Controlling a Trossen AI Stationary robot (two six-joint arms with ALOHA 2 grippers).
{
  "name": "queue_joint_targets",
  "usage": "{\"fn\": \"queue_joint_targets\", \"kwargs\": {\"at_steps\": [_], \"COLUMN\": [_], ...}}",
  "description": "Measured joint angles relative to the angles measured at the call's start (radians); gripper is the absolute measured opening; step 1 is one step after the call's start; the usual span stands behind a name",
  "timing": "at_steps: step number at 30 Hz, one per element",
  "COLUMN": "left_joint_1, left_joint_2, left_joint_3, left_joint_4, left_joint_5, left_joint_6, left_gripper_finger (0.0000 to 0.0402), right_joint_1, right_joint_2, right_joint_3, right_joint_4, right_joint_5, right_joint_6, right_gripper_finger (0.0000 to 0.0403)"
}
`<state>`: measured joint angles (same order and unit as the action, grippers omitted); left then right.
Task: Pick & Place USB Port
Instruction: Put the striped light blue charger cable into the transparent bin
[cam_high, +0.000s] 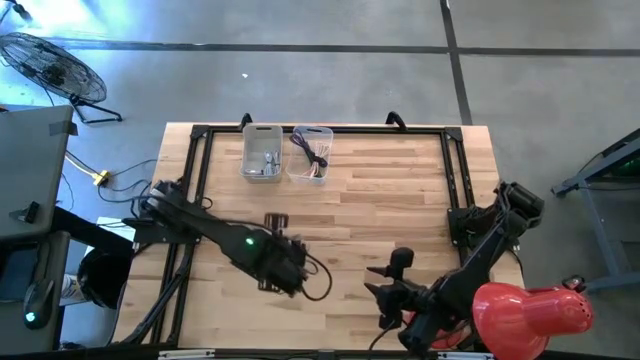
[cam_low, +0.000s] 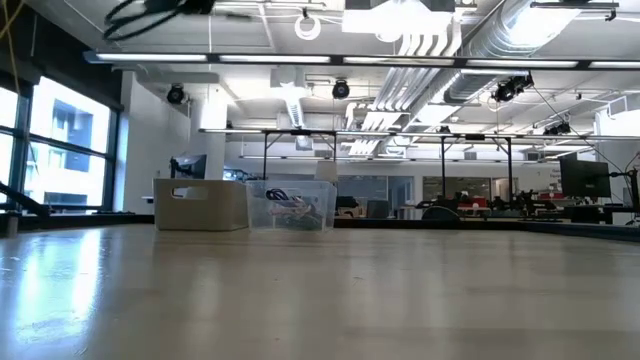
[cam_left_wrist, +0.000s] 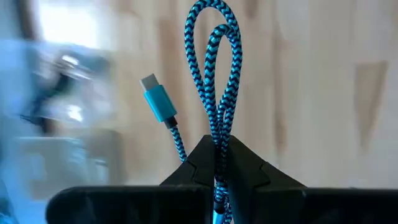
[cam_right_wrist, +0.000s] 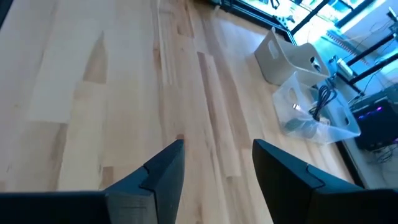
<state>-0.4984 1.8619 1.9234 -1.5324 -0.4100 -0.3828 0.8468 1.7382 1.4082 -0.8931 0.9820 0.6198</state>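
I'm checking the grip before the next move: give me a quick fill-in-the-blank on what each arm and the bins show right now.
1. The left gripper is shut on a blue braided ____.
2. The right gripper hangs over bare wood with its fingers ____.
3. The clear bin stands beside the white bin at the table's ____ edge, seen from the arms.
4. The clear bin holds dark ____.

Missing words: cable; open; far; cables

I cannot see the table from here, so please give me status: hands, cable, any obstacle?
Left hand shut on blue braided USB cable, plug hanging free. Right hand open, waiting at table's near edge. Two bins at far edge; nothing between.
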Motion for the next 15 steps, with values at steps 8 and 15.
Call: {"fn": "queue_joint_targets", "kwargs": {"at_steps": [8, 15], "left_joint_1": [0.000, 0.001], "left_joint_2": [-0.185, -0.403], "left_joint_3": [-0.030, -0.325], "left_joint_4": [-0.011, 0.115], "left_joint_5": [-0.236, -0.283], "left_joint_6": [0.095, 0.100], "left_gripper_finger": [0.0011, 0.0011], "right_joint_1": [-0.089, -0.154], "right_joint_2": [0.000, 0.000], "right_joint_3": [0.000, 0.000], "right_joint_4": [0.237, 0.481], "right_joint_5": [-0.140, -0.126], "right_joint_6": [-0.311, -0.592], "right_gripper_finger": [0.0181, 0.0181]}}
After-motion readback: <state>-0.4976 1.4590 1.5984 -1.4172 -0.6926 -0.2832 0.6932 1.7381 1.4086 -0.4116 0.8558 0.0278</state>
